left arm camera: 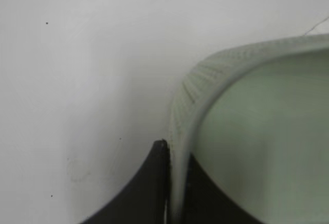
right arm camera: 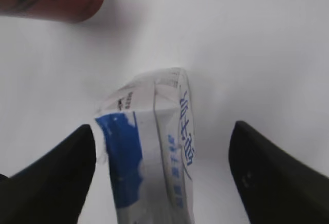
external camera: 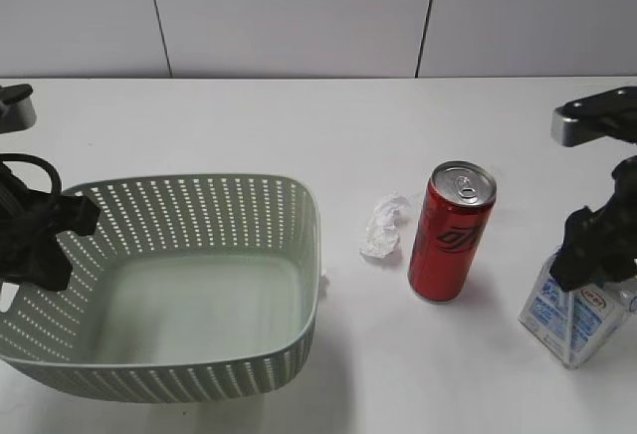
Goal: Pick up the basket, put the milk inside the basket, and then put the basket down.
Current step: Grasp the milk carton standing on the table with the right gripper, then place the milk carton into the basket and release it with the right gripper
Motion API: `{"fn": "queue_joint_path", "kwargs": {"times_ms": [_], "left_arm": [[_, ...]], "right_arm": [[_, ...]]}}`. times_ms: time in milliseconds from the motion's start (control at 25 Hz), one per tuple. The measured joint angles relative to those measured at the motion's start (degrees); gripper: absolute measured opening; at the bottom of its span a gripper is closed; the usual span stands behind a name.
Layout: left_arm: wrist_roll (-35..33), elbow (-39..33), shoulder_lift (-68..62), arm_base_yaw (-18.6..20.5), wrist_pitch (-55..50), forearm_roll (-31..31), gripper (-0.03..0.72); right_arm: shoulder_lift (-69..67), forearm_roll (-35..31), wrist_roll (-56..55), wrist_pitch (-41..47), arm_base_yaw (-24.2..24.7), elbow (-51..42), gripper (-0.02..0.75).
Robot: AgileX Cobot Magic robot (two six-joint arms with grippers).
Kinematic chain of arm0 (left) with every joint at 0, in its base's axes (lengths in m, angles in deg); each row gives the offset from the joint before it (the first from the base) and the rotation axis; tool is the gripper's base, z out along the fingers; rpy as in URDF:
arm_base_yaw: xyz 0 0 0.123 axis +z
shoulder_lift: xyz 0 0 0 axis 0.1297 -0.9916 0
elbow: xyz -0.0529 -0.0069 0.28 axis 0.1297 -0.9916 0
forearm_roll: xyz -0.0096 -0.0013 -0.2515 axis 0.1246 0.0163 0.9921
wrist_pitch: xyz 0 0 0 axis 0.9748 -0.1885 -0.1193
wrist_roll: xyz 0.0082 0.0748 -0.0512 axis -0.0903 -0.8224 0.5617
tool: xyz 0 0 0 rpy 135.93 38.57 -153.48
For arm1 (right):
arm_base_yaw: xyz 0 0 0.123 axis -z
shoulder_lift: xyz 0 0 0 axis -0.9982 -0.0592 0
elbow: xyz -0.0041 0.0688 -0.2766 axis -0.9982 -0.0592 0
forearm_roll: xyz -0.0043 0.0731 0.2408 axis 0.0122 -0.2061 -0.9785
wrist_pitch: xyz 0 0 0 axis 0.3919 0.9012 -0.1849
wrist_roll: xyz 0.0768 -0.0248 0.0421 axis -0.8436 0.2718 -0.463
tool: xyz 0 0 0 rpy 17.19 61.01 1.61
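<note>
A: What does the left gripper [left arm camera: 172, 183] do?
B: Its two dark fingers are closed on the rim of the one basket [external camera: 259, 255], one finger outside the wall and one inside. The basket stands at the left of the white table [external camera: 299, 125], and nothing lies in it.

A: And the right gripper [right arm camera: 162, 175]?
B: It is wide open. The one milk [right arm camera: 154, 147] carton is between its two fingers [right arm camera: 46, 178]; the left finger is just beside the carton, the right one apart from it. The carton stands at the right edge of the table.

A: What else is there?
B: One red can [external camera: 450, 232], upright, between basket and milk, and one crumpled white paper [external camera: 384, 227] just left of the can.
</note>
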Motion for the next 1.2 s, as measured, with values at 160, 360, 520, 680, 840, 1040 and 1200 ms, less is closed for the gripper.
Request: {"fn": "queue_joint_path", "kwargs": {"times_ms": [160,360,520,680,840,1040,1200], "left_arm": [[0.0,0.0,0.0,0.0,-0.2,0.0,-0.001],[0.0,0.0,0.0,0.0,-0.2,0.0,-0.001],[0.0,0.0,0.0,0.0,-0.5,0.0,-0.001],[0.0,0.0,0.0,0.0,-0.7,-0.1,-0.001],[0.0,0.0,-0.1,0.0,-0.7,-0.4,-0.001],[0.0,0.0,-2.6,0.0,-0.3,-0.7,-0.001],[0.0,0.0,-4.0,0.0,0.7,-0.9,-0.001]], "right_arm": [[-3.9,0.1,0.7,-0.1,0.0,0.0,0.586],[-4.6,0.0,0.9,0.1,0.0,0.0,0.403],[-4.6,0.1,0.6,0.9,0.0,0.2,0.305],[-1.9,1.1,-1.5,3.4,0.0,0.6,0.305],[6.2,3.6,-3.2,7.5,0.0,3.8,0.305],[14.5,4.1,-3.6,15.5,0.0,13.5,0.305],[15.3,4.6,-3.6,22.6,-1.9,25.7,0.305]]}}
